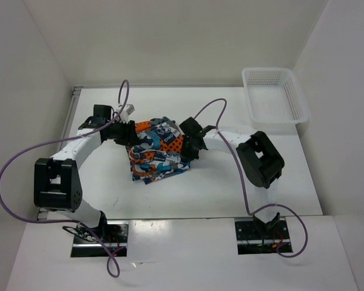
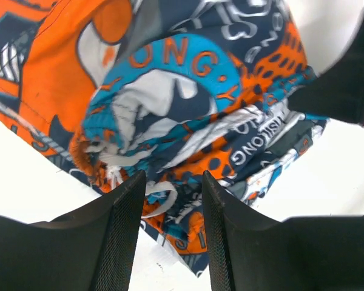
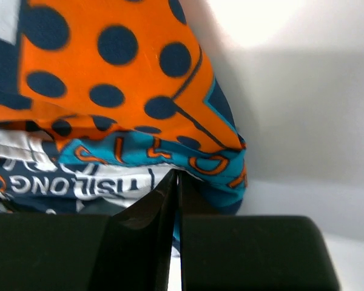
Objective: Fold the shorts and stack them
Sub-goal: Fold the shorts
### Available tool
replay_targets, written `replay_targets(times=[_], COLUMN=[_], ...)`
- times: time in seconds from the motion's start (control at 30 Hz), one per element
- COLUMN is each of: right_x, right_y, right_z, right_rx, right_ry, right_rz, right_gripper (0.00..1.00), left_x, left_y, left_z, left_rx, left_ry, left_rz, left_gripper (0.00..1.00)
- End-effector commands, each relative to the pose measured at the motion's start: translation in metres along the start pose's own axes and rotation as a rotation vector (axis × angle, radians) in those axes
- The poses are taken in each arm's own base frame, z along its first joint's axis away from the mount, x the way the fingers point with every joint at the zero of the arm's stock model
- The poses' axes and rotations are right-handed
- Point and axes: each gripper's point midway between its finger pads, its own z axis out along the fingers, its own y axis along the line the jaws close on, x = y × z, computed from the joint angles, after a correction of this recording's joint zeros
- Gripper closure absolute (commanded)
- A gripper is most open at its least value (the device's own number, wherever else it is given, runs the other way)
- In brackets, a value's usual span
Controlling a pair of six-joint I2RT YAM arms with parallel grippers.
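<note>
Shorts [image 1: 156, 151] lie bunched at the middle of the counter [image 1: 230, 194].
Left gripper [image 2: 173, 177] gapes at the cloth; right gripper [image 3: 176, 177] pinches its edge.

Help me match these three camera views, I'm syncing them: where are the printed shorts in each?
Top external: shorts bunched at the picture's centre.
Left wrist: filling the upper frame, above the open left gripper.
Right wrist: upper left, edge pinched in the shut right gripper.
Shared landmark: white ISLONG lettering, in both wrist views; too small to read from above.
</note>
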Motion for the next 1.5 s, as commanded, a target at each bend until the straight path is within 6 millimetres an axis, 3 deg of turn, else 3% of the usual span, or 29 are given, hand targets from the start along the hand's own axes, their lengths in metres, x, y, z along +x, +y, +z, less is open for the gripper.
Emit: replay_targets(times=[0.0, 0.13, 0.23, 0.33, 0.47, 0.53, 0.6, 0.63, 0.7, 0.73, 0.87, 0.97, 1.13, 1.2, 1.3, 1.33, 1.37, 1.4, 1.47], right_x=[0.041, 0.077, 0.067, 0.033, -0.031, -0.054, -0.074, -0.082, -0.097, -0.096, -0.112, -0.106, -0.096, -0.106, -0.141, -0.152, -0.16, -0.167, -0.176], right_y=[-0.038, -0.032, -0.011, 0.013, 0.04, 0.035, 0.045, 0.034, 0.036, 0.029, 0.008, -0.004, -0.019, -0.007, 0.022, 0.032, 0.037, 0.047, 0.048], right_z=[-0.014, -0.04, -0.07, -0.096, -0.118, -0.109, -0.107, -0.089, -0.077, -0.057, -0.026, -0.007, 0.007, -0.014, -0.077, -0.101, -0.12, -0.152, -0.186], right_rx=[0.086, 0.026, -0.002, -0.018, -0.043, -0.038, -0.064, -0.026, -0.029, -0.003, 0.042, 0.067, 0.119, 0.085, 0.016, -0.003, -0.016, -0.062, -0.081], right_ry=[0.074, 0.097, 0.023, -0.1, -0.264, -0.281, -0.311, -0.297, -0.296, -0.262, -0.248, -0.214, -0.188, -0.223, -0.362, -0.404, -0.447, -0.5, -0.565], right_rz=[0.027, 0.024, -0.017, -0.044, -0.043, -0.024, -0.017, -0.009, -0.003, -0.007, 0.031, 0.05, 0.06, 0.06, 0.054, 0.043, 0.048, 0.035, 0.037], right_gripper=[0.93, 0.93, 0.92, 0.89, 0.89, 0.89, 0.89, 0.89, 0.89, 0.89, 0.89, 0.89, 0.88, 0.85, 0.62, 0.51, 0.23, 0.13, 0.0], left_x=[-0.005, -0.002, 0.0, -0.011, -0.02, -0.019, -0.022, -0.021, -0.019, -0.017, -0.006, 0.004, 0.003, -0.009, -0.042, -0.053, -0.067, -0.074, -0.086], left_y=[-0.003, -0.006, -0.007, -0.018, -0.034, -0.045, -0.05, -0.054, -0.044, -0.039, -0.012, -0.002, -0.004, -0.011, -0.031, -0.042, -0.046, -0.049, -0.061], left_z=[0.007, 0.012, 0.014, 0.016, 0.02, 0.025, 0.03, 0.035, 0.046, 0.051, 0.082, 0.097, 0.097, 0.087, 0.057, 0.041, 0.029, 0.019, -0.009], left_rx=[0.045, 0.061, 0.072, 0.107, 0.142, 0.17, 0.181, 0.19, 0.167, 0.152, 0.084, 0.075, 0.084, 0.095, 0.138, 0.154, 0.161, 0.168, 0.17], left_ry=[-0.006, -0.002, 0.005, -0.008, -0.011, 0.0, -0.003, 0.001, 0.007, 0.014, 0.067, 0.097, 0.106, 0.094, 0.022, -0.002, -0.037, -0.059, -0.106], left_rz=[0.006, 0.012, 0.006, 0.034, 0.072, 0.089, 0.106, 0.116, 0.113, 0.109, 0.081, 0.065, 0.059, 0.065, 0.095, 0.109, 0.12, 0.126, 0.147], left_gripper=[0.5, 0.5, 0.5, 0.5, 0.54, 0.56, 0.57, 0.57, 0.57, 0.58, 0.59, 0.59, 0.59, 0.59, 0.52, 0.44, 0.39, 0.35, 0.23])
